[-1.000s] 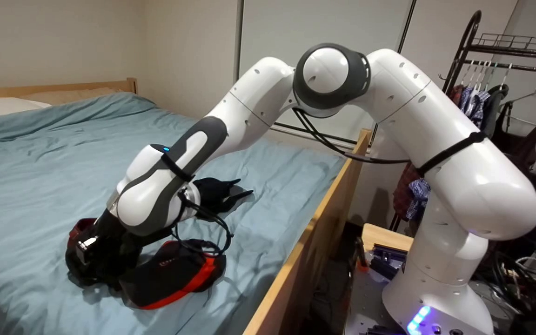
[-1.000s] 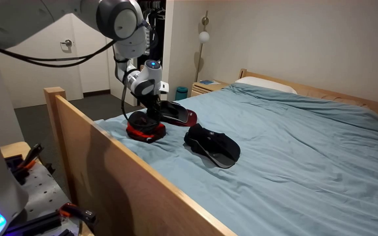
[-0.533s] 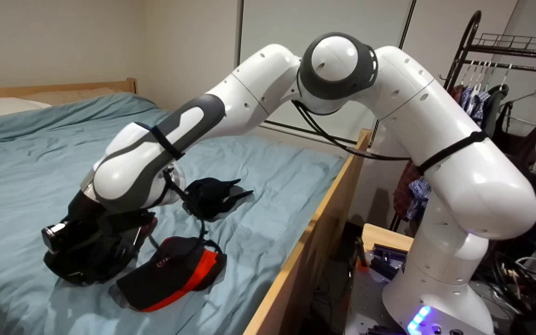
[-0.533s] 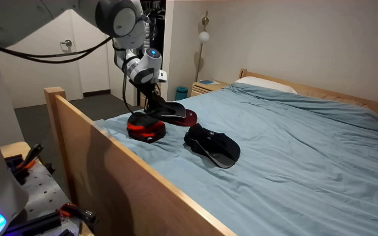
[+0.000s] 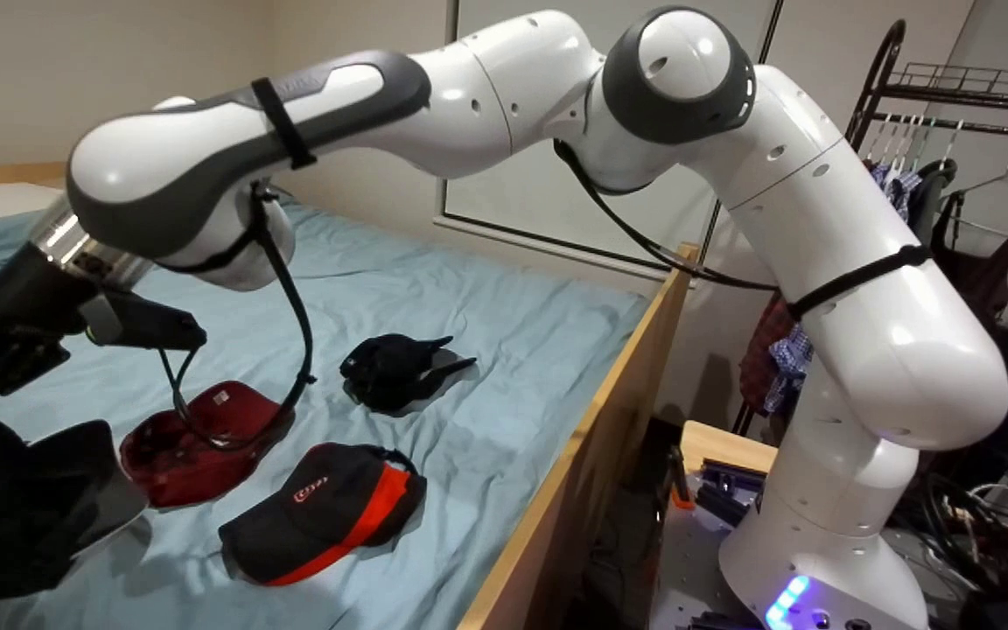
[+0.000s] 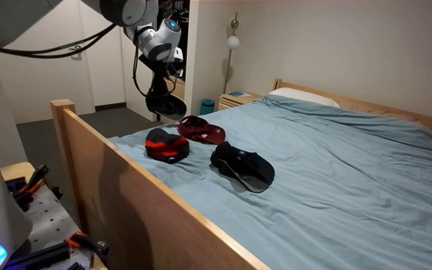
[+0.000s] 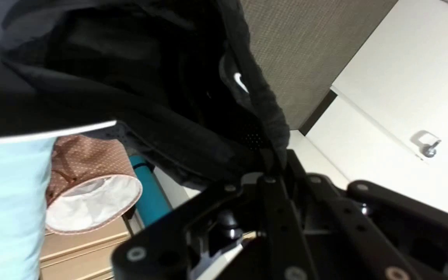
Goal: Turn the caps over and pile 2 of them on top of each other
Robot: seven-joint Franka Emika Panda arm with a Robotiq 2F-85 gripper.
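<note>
My gripper (image 7: 282, 163) is shut on the edge of a black cap (image 7: 142, 81), which fills the upper left of the wrist view. In the second exterior view this cap (image 5: 31, 499) (image 6: 165, 105) hangs in the air below the gripper (image 6: 159, 80), beyond the maroon cap. The maroon cap (image 5: 206, 437) (image 6: 201, 130) lies on the bed, its opening seemingly upward. A black-and-red cap (image 5: 320, 516) (image 6: 166, 146) rests crown up beside it. Another black cap with a grey brim underside (image 5: 395, 372) (image 6: 244, 165) lies apart from these, tilted on the bed.
The caps lie on a rumpled blue bed cover (image 6: 332, 180). A wooden footboard (image 5: 591, 437) (image 6: 156, 195) stands between the robot base and the bed. In the wrist view a dotted lampshade-like object (image 7: 91, 186) and a teal roll (image 7: 150, 194) show beyond the bed.
My gripper has risen with the black cap, lifting it off the maroon cap and away from the robot base. The maroon cap is now uncovered. The two other caps lie about where they were.
</note>
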